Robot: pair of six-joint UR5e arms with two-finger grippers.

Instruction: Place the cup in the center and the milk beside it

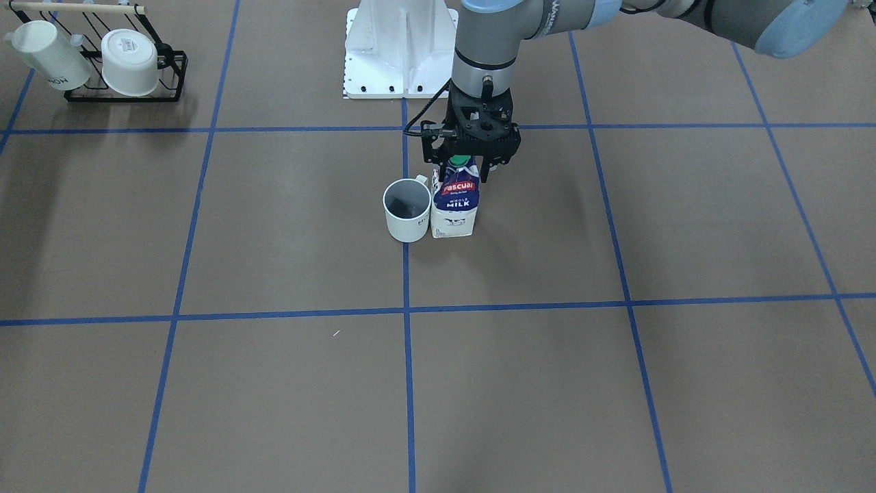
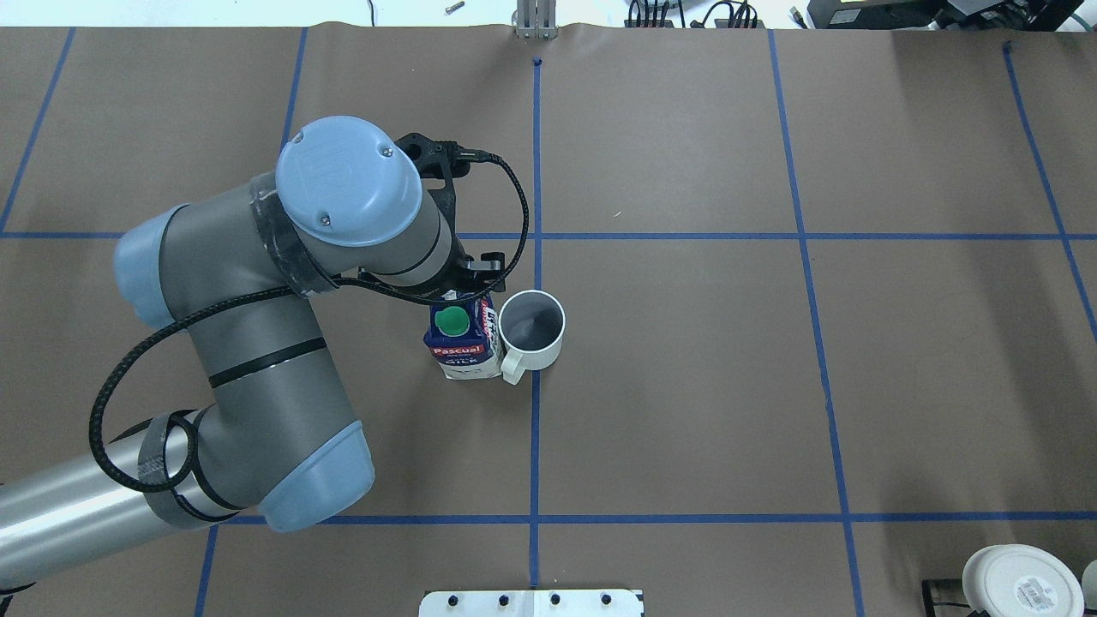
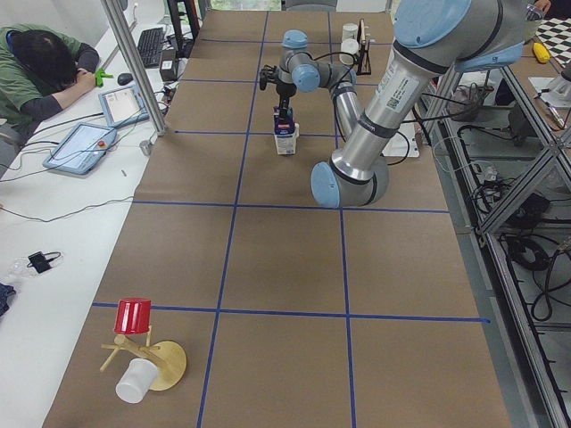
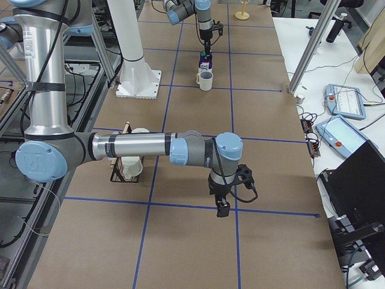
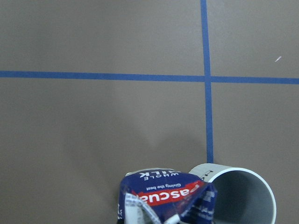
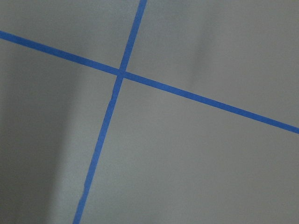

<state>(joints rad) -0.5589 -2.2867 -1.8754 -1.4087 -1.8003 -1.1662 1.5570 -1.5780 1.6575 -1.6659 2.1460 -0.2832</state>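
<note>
The cup (image 1: pixel 407 209), a small white mug with a dark grey inside, stands upright on the blue tape line in the center (image 2: pixel 536 411) of the brown table. The milk (image 1: pixel 455 202), a blue and white carton with a green cap, stands upright right against it, on the robot's left side of the cup. My left gripper (image 1: pixel 462 171) hangs over the carton with its fingers straddling the carton's top, and it looks open. The left wrist view shows the milk's crumpled top (image 5: pixel 166 196) and the cup (image 5: pixel 243 196), but no fingers. My right gripper (image 4: pixel 222 208) hovers low over bare table far from both; I cannot tell its state.
A black wire rack (image 1: pixel 171 75) at the table's end on the robot's right holds two other white mugs. The white robot base (image 1: pixel 400 48) is behind the cup. A wooden stand with a red cup (image 3: pixel 134 316) sits at the other end. An operator (image 3: pixel 45 71) sits beside the table.
</note>
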